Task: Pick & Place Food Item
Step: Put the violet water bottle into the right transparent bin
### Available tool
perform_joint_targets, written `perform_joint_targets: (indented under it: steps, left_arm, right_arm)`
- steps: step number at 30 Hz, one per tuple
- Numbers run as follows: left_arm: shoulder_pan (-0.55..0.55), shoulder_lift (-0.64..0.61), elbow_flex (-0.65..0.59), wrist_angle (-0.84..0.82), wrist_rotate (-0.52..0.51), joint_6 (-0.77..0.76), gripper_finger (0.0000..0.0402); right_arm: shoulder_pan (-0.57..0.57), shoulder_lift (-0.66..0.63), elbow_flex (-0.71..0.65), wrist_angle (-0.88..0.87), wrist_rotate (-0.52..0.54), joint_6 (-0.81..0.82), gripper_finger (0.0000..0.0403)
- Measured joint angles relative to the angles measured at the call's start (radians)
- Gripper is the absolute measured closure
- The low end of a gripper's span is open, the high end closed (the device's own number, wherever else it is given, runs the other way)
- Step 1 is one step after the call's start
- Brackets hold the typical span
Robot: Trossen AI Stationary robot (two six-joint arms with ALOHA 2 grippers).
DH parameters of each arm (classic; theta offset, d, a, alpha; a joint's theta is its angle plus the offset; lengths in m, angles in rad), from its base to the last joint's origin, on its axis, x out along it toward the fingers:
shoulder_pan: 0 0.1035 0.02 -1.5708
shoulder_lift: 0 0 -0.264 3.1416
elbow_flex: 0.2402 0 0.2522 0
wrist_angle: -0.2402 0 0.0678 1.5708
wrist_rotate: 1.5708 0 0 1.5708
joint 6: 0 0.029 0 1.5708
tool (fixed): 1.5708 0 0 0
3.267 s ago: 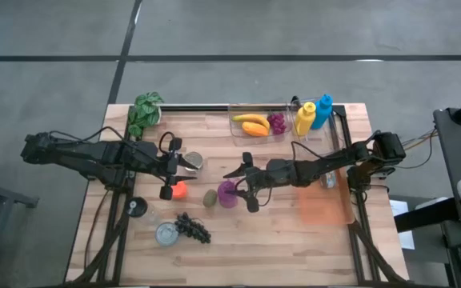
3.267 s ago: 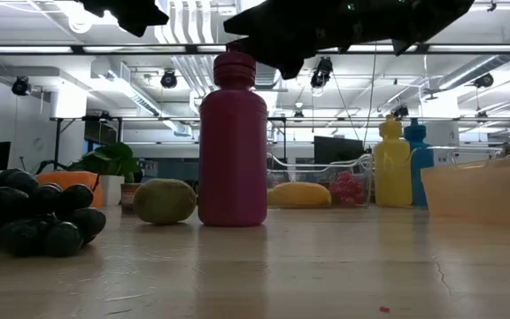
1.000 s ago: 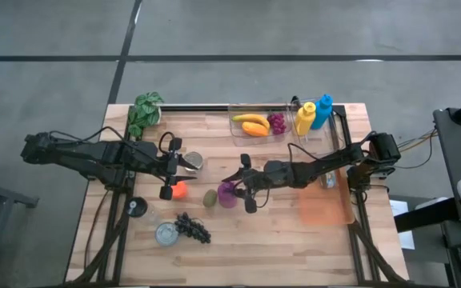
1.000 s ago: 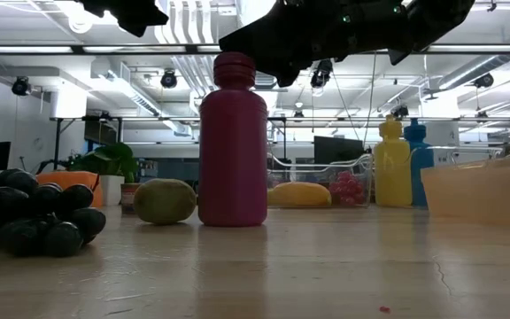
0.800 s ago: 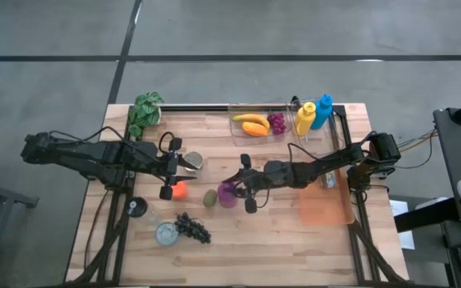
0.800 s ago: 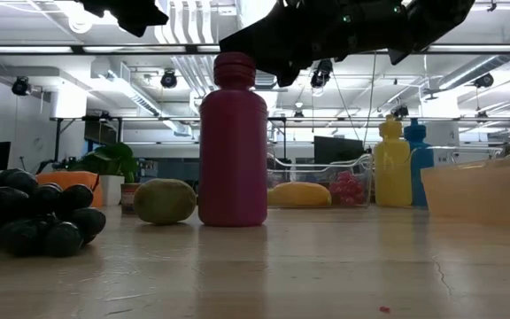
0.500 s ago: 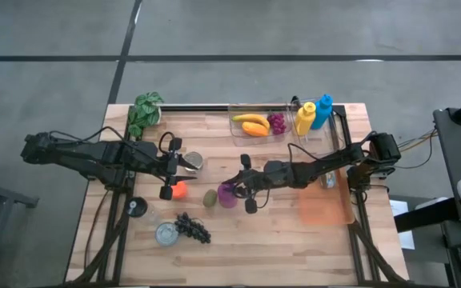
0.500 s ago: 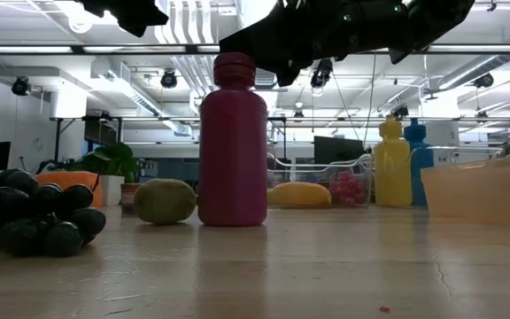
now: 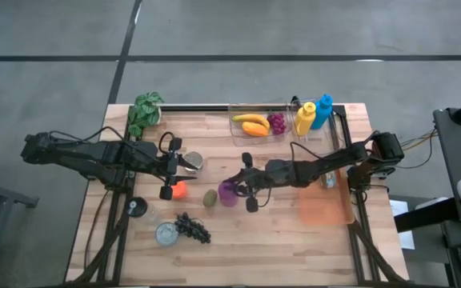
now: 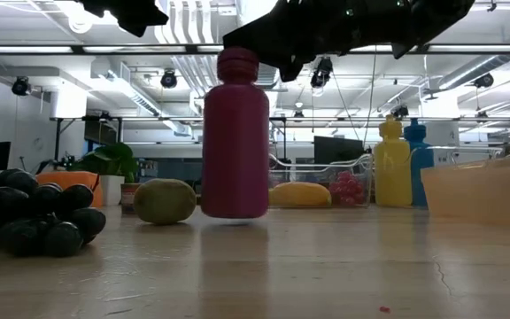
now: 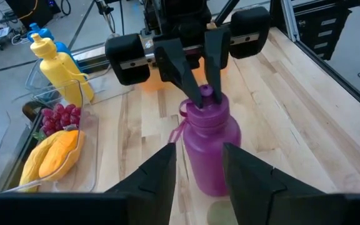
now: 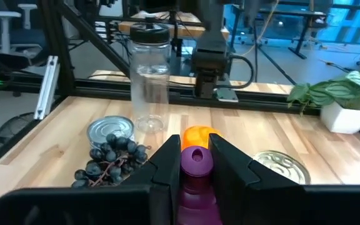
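At table centre, your right gripper (image 9: pixel 244 187) clamps the purple bottle (image 10: pixel 235 133) by its cap, lifting it clear; left gripper (image 9: pixel 169 166) waits, part-open.

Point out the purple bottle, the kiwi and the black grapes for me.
purple bottle (image 10: pixel 235 142): low view, middle of its body.
kiwi (image 10: pixel 165 201): low view, centre of the fruit, left of the bottle.
black grapes (image 9: pixel 194 228): high view, middle of the bunch, near the table's front.

High view: overhead, straight down on the whole table (image 9: pixel 278 232). Low view: tabletop level, facing the room. Wrist views: close, facing each other, sharing the purple bottle (image 11: pixel 210 145).
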Motion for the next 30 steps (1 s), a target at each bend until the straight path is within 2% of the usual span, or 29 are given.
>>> perform_joint_targets:
  steps: [8, 15, 30]
  left_arm:
    - [0.0, 0.0, 0.0, 0.0, 0.0, 0.0, 0.0273]
    - [0.0, 0.0, 0.0, 0.0, 0.0, 0.0, 0.0273]
    - [-0.001, 0.0, 0.0, 0.003, 0.0, 0.0, 0.0274]
  right_arm:
    - [0.0, -0.073, 0.0, -0.1, 0.089, 0.0, 0.0343]
    - [0.0, -0.198, 0.0, -0.222, 0.097, -0.022, 0.0343]
    - [0.0, -0.514, 0.0, -0.542, 0.414, 0.006, 0.0344]
